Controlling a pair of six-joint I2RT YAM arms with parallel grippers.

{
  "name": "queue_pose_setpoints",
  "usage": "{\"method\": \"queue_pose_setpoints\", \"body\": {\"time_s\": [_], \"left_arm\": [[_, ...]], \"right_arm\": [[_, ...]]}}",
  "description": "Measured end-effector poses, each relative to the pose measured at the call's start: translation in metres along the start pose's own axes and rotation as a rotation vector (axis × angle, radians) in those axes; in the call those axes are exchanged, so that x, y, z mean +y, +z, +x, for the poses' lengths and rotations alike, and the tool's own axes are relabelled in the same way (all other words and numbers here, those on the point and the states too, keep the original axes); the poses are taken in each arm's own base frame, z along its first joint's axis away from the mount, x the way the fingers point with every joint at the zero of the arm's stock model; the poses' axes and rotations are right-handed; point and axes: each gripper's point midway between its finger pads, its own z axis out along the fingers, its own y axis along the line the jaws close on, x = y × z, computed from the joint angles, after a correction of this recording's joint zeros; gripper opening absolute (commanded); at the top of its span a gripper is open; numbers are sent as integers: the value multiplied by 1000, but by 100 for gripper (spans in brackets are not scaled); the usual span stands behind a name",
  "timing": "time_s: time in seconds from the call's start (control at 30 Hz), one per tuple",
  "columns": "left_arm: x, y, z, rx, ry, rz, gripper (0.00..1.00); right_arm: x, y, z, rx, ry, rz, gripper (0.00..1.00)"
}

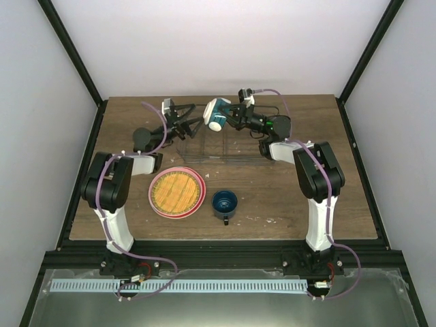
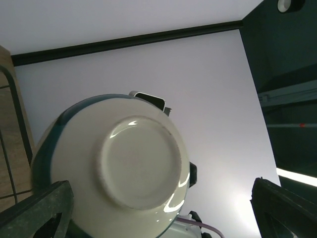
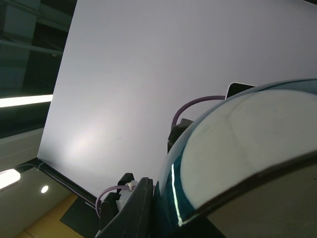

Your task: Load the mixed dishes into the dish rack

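My right gripper point(image 1: 226, 117) is shut on the small cream bowl with the teal outside point(image 1: 216, 114) and holds it tilted above the left back part of the dark wire dish rack point(image 1: 235, 158). In the right wrist view the bowl point(image 3: 237, 144) fills the space between the fingers point(image 3: 138, 208). My left gripper point(image 1: 193, 126) is open just left of the bowl. Its wrist view faces the bowl's cream underside point(image 2: 138, 163), with its fingers point(image 2: 39, 210) spread wide. The woven orange-yellow plate point(image 1: 178, 190) lies on the pink plate point(image 1: 155, 201). The dark blue mug point(image 1: 224, 202) stands to their right.
The rack stands at the back middle of the wooden table point(image 1: 293, 197). The plates and the mug sit in front of it, between the two arms. Black frame posts and white walls close in the table on three sides.
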Motion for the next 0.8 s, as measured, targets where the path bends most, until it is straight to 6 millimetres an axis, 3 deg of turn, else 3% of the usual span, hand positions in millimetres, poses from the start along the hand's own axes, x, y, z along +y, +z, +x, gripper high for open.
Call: {"method": "queue_pose_setpoints", "body": {"time_s": [0.13, 0.4, 0.53, 0.67, 0.8], "left_arm": [[5, 3, 4, 6, -16, -6, 100], [16, 12, 27, 25, -119, -11, 100], [16, 10, 21, -26, -163, -2, 100], [2, 9, 11, -94, -180, 38, 100], [-5, 9, 3, -139, -211, 62, 100]], "right_arm": [[7, 3, -4, 1, -21, -13, 2], [41, 18, -18, 17, -174, -79, 3], [29, 16, -17, 12, -203, -65, 3], [9, 9, -12, 1, -210, -32, 3], [8, 7, -15, -30, -254, -30, 3]]}}
